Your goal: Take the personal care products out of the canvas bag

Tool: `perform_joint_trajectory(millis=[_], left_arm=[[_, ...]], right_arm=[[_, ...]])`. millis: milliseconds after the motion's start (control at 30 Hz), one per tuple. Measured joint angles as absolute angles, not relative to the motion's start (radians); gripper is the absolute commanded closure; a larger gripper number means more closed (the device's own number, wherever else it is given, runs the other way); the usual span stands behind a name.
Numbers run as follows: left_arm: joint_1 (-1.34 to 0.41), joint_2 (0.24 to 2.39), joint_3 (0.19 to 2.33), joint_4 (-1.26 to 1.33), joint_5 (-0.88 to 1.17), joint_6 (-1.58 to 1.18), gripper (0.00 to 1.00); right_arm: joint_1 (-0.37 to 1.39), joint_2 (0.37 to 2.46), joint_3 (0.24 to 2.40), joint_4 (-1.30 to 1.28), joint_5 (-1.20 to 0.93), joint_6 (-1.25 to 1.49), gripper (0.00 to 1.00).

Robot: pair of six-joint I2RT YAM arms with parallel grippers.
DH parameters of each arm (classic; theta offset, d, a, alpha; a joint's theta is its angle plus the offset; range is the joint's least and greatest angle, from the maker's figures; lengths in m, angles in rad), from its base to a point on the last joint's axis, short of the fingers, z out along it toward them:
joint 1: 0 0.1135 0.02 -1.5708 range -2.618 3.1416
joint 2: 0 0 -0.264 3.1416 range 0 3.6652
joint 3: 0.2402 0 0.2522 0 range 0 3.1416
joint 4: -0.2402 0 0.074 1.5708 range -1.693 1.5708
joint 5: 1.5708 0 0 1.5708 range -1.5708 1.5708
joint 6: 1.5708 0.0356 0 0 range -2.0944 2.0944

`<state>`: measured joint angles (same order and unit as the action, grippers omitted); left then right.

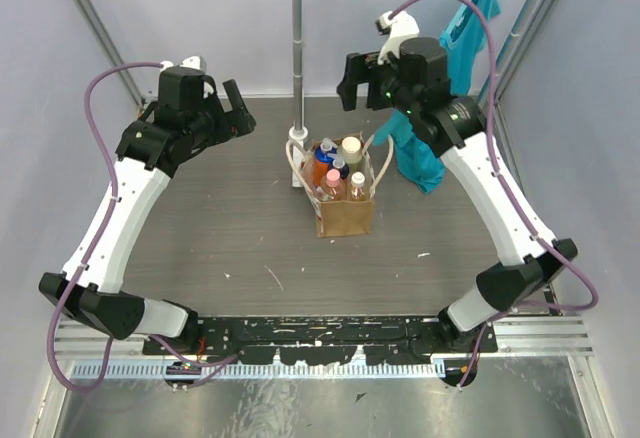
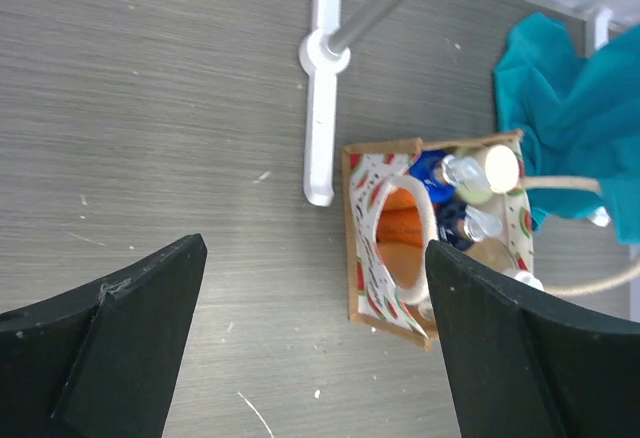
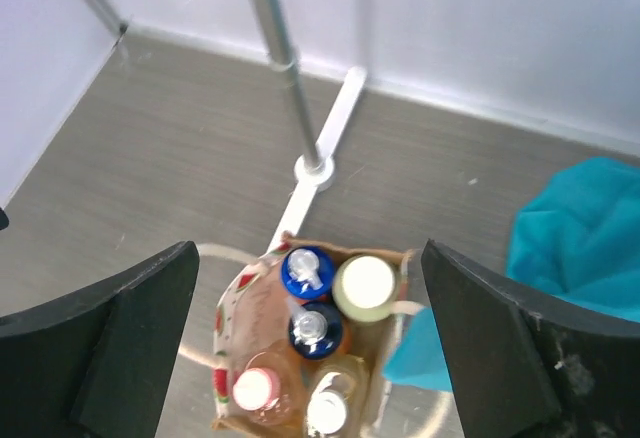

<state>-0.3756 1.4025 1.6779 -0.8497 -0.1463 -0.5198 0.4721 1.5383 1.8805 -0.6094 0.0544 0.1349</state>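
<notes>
The canvas bag (image 1: 346, 216) stands upright mid-table, its cream rope handles drooping to both sides. Five bottles stand in it: an orange one with a blue cap (image 3: 307, 271), an orange one with a dark cap (image 3: 316, 328), a pale green one with a cream cap (image 3: 364, 287), a pink one (image 3: 253, 390) and a clear yellowish one (image 3: 328, 410). My left gripper (image 1: 240, 110) is open and empty, raised to the left of the bag (image 2: 381, 258). My right gripper (image 1: 347, 80) is open and empty, high above and behind the bag (image 3: 243, 310).
A white clothes-rack pole (image 1: 297, 58) with a flat foot (image 2: 319, 128) stands just behind the bag on its left. A teal t-shirt (image 1: 421, 154) hangs down to the table on the bag's right. Walls close in on the left, back and right.
</notes>
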Motion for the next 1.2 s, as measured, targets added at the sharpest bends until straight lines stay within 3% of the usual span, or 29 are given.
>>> perform_joint_trajectory(millis=[433, 667, 1200], left_arm=[[-0.382, 1.378, 1.565, -0.830, -0.018, -0.548, 0.02], [-0.382, 1.369, 1.554, -0.818, 0.015, -0.548, 0.02], [-0.382, 1.364, 1.526, -0.783, 0.055, -0.548, 0.02]], right_arm=[[0.497, 1.964, 1.938, -0.838, -0.007, 0.138, 0.03], [0.495, 1.979, 1.940, -0.835, -0.045, 0.130, 0.21], [0.574, 2.017, 2.001, -0.844, 0.039, 0.094, 0.24]])
